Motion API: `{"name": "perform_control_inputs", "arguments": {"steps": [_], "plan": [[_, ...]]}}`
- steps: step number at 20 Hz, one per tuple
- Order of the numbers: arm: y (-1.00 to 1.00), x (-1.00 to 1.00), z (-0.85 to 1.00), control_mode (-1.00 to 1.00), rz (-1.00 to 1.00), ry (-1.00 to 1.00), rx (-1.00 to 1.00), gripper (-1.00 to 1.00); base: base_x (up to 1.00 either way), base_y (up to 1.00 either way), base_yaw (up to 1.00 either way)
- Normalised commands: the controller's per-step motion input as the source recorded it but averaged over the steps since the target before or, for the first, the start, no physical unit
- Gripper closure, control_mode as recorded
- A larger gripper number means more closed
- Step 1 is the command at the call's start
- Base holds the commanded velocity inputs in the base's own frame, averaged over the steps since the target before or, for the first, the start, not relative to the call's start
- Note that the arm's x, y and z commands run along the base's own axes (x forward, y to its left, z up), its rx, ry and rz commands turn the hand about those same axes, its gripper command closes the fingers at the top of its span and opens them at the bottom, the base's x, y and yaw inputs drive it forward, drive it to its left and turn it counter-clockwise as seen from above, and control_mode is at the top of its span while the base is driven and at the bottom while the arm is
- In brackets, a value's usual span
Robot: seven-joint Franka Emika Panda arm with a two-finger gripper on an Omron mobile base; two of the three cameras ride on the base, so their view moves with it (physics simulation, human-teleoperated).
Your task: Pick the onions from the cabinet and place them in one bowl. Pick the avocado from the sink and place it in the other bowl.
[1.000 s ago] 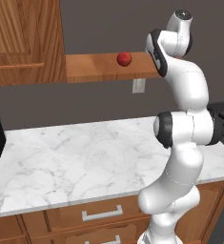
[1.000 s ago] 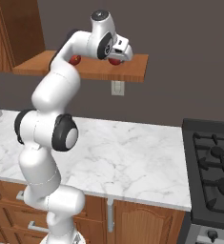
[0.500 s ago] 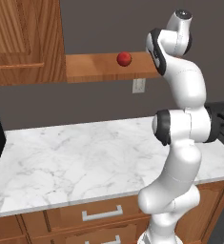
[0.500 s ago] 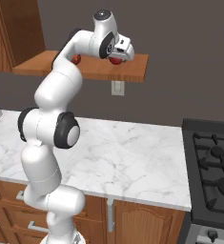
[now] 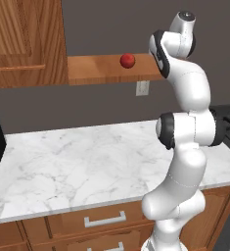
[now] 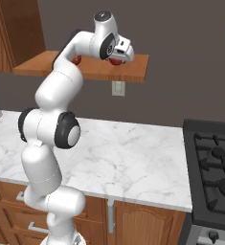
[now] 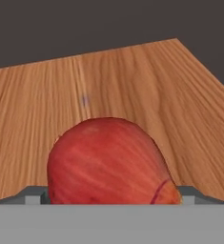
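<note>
Two glossy red onions sat on the open wooden shelf (image 5: pixel 106 68) of the reddish-brown cabinet (image 5: pixel 23 39), first onion (image 5: pixel 127 60) round and free near shelf middle, second onion (image 7: pixel 108 162) toward the shelf's right end, faintly streaked, resting on wood grain

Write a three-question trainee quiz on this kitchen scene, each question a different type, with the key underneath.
1. True or false: an onion lies on the open wooden shelf beside the cabinet.
2. Multiple choice: what stands to the right of the marble counter in the right base view? A) a sink B) a stove C) a fridge
3. Fill in: in the hand view, the thing right in front of the gripper is a red ____.

Key: 1. True. 2. B, the stove. 3. Onion; it rests on the wooden shelf board.
</note>
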Motion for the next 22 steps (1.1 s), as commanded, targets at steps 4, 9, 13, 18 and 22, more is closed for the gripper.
{"name": "perform_control_inputs", "arguments": {"steps": [4,9,13,18,22], "plan": [[0.00,0.07,-0.12,-1.00,0.00,0.00,0.00,1.00,0.00,0.00,0.00],[0.00,0.01,0.00,-1.00,0.00,-0.03,0.00,1.00,0.00,0.00,0.00],[0.00,-0.27,0.04,-1.00,0.01,-0.04,0.00,1.00,0.00,0.00,0.00],[0.00,-0.71,0.01,-1.00,0.01,-0.11,0.00,1.00,0.00,0.00,0.00],[0.07,-0.89,0.00,-1.00,0.07,-0.07,0.00,1.00,0.00,0.00,0.00]]}}
